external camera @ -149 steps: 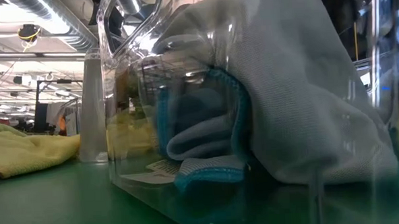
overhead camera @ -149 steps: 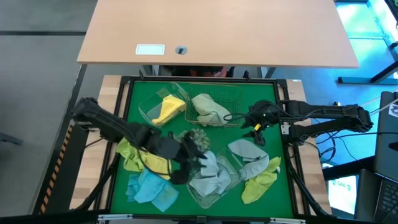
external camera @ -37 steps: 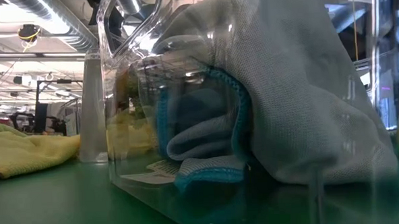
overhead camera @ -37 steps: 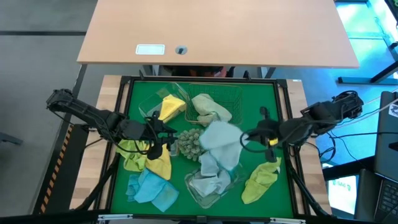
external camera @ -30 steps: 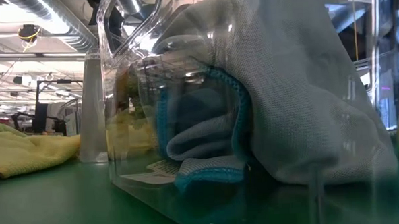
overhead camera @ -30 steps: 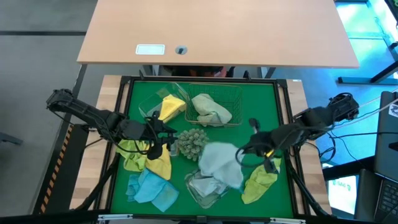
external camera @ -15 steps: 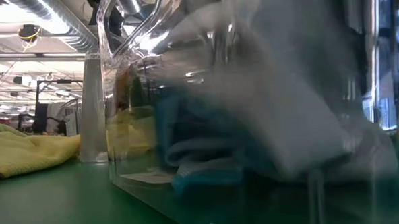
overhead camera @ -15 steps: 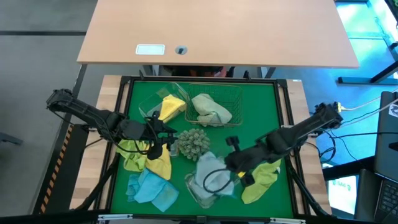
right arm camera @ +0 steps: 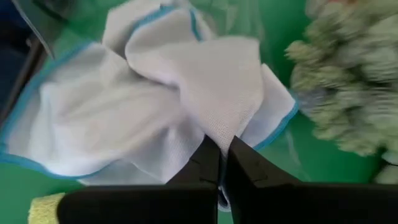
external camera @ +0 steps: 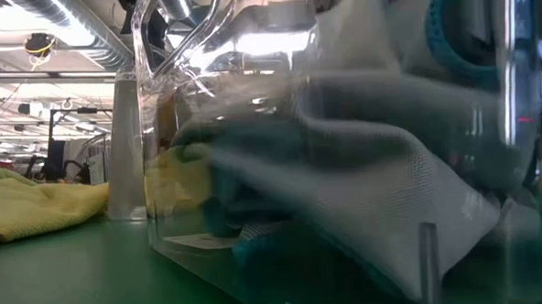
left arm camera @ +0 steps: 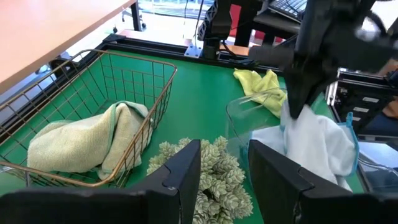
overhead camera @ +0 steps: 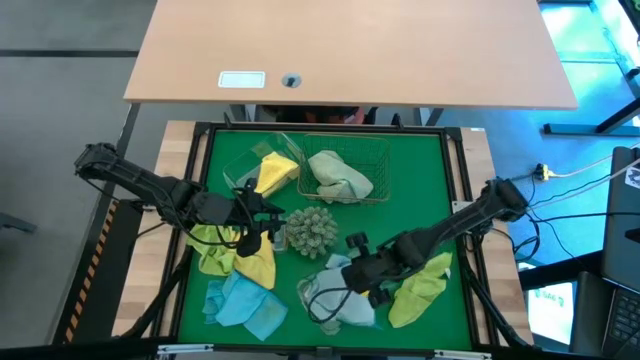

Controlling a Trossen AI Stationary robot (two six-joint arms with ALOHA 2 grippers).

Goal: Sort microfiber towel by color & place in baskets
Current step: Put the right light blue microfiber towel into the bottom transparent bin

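My right gripper (overhead camera: pixel 347 288) reaches down over the near clear tub (overhead camera: pixel 306 296), shut on a light blue towel (right arm camera: pixel 186 93) that spreads out inside the tub. My left gripper (left arm camera: pixel 224 177) stands open at the table's left, just short of the spiky grey-green ball (overhead camera: pixel 310 228), with nothing between its fingers. A yellow towel (overhead camera: pixel 270 172) lies in the far-left clear tub, and a pale green one (overhead camera: pixel 338 176) lies in the wire basket (overhead camera: pixel 375 155). Loose on the table are a yellow towel (overhead camera: pixel 240 258), a blue one (overhead camera: pixel 245 303) and a lime one (overhead camera: pixel 420 290). My right gripper pinches a raised fold of the light blue towel (right arm camera: pixel 221 138) between its two fingers, coming from above and pointing down. Below the fingers the towel fans out slack and rests on other pale blue cloth inside the tub.
The spiky ball sits mid-table between the two arms. The wire basket and the far clear tub (overhead camera: pixel 240 170) stand along the far edge. The left arm lies over the yellow towel. Bare green mat shows at the right, far of the lime towel.
My right gripper has swung from mid-right toward the table's near left and gone down into the near clear tub, now shut on the light blue towel. The towel, which lay at the tub's right edge before, now lies spread in the tub.
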